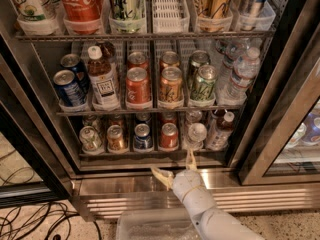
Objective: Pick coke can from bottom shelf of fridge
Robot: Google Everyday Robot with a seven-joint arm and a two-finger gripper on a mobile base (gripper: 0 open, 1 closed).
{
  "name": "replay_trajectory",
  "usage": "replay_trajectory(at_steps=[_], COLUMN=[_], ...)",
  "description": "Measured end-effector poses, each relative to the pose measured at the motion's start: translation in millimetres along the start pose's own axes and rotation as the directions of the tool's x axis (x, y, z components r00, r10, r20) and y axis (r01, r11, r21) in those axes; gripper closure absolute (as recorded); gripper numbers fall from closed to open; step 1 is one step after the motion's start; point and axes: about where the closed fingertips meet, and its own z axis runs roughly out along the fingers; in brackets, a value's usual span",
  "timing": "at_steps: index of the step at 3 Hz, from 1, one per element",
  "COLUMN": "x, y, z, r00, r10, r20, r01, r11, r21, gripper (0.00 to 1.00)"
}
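Observation:
The coke can (169, 135) is a short red can with a silver top, standing on the bottom shelf (150, 154) of the fridge (45, 134), fourth from the left at the front. My gripper (171, 162) is open and empty. It sits just in front of and below the bottom shelf's front rail, under the coke can. One finger (160, 174) points left and the other finger (190, 159) points up toward the rail. The glass door (280, 129) stands open at the left.
On the bottom shelf stand a silver-green can (90, 138), an orange-gold can (116, 138), a blue can (143, 136), a water bottle (196, 134) and a dark bottle (220, 129). The middle shelf holds more cans and bottles. A clear bin (150, 226) and cables (35, 219) are on the floor.

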Motion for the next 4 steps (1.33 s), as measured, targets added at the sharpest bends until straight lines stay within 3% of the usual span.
replay_trajectory(at_steps=[1, 2, 4], x=[-6, -11, -14], y=[-4, -8, -15], z=[9, 14, 23], r00=[0.997, 0.991, 0.983], r10=[-0.013, -0.033, -0.067], r20=[0.075, 0.128, 0.172], r01=[0.009, 0.021, 0.038], r11=[0.9988, 0.9955, 0.9855], r21=[0.047, 0.093, 0.166], gripper=[0.38, 0.37, 0.35])
